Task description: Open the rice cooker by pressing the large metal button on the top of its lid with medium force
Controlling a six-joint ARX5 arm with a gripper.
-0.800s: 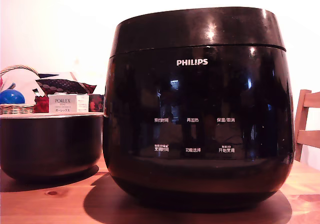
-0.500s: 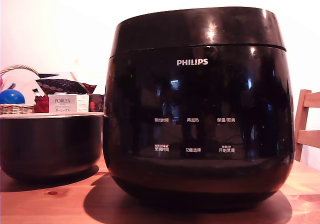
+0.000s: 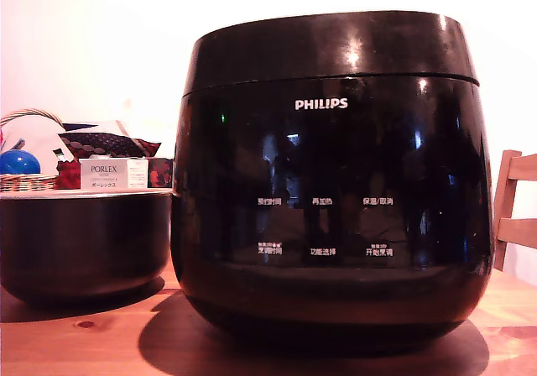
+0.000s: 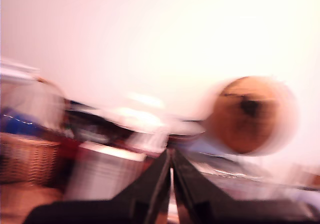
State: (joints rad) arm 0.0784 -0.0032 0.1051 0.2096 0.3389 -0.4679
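The claw [image 4: 171, 184] shows only in the wrist view, badly smeared by blur: two dark fingers drawn together to a thin slit, narrow and holding nothing. It does not appear in the exterior view at all, so its place over the cooker cannot be told.

The large glossy black rounded rice cooker [image 3: 331, 225] with the white PHILIPS logo stands on the warm brown wooden desk [image 3: 92, 342], and its shallow domed black lid [image 3: 331, 49] sits down on the body along an even seam. The metal button on top is out of sight from this low angle, and beyond the claw's fingertips the blur lets nothing of the cooker be made out.

To press well, I judge the claw should stay pinched so its tips act as one blunt point, come straight down onto the middle of the button, and push firmly without a jab, so the cooker does not slide on the desk. It should then lift clear, since the lid will likely swing up.

In the exterior view, a lower black pot with a pale rim [image 3: 84, 242] sits beside the cooker on that view's left, with a wicker basket [image 3: 25, 179] and a white PORLEX box [image 3: 113, 173] behind it. A pale wall fills the background, and a wooden chair back [image 3: 513, 208] shows at that view's right edge.
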